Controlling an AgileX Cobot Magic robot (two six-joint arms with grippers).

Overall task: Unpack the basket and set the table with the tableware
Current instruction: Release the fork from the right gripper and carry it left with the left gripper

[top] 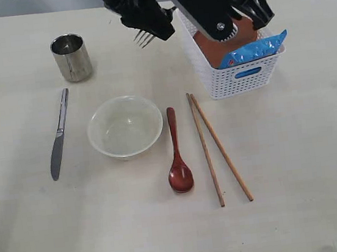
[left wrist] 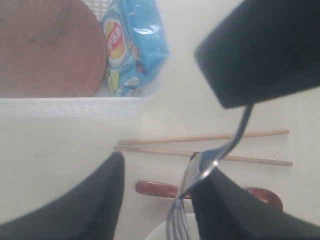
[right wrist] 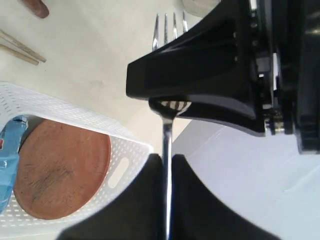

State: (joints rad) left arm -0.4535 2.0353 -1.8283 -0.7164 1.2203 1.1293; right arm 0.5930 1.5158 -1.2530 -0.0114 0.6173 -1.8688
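The blue crisp packet [left wrist: 132,45] carries a round yellow badge with a red band across it, seen in the left wrist view; its lettering is too blurred to read. The packet sits in the white lattice-sided plastic basket [top: 224,81], touching the round brown plate [right wrist: 60,175] that shares it.

The shiny steel fork [top: 143,38] hangs in the air between both claws, above the pale cream wood-look table [top: 296,165] and just outside the basket's wall. The right gripper [right wrist: 166,159] is clenched on the fork's handle, its two black fingers pressed to either side of the thin shaft. The left gripper [left wrist: 157,172] straddles the fork's neck with its fingers partly open. The steel lies against one finger and well clear of the other, so this claw is released. The tines poke out beyond the left claw.

In the exterior view, take the round white bowl [top: 126,128] as the dial's centre. The fork's tines are between 12 and 1 o'clock, and the basket is at 2 o'clock. The shiny steel cup [top: 72,59] stands at 11 o'clock, and the steel knife [top: 59,136] lies at 9 o'clock. The reddish-brown wooden spoon [top: 177,155] lies just beside the bowl at about 4 o'clock, with the two wooden chopsticks [top: 207,152] farther out the same way
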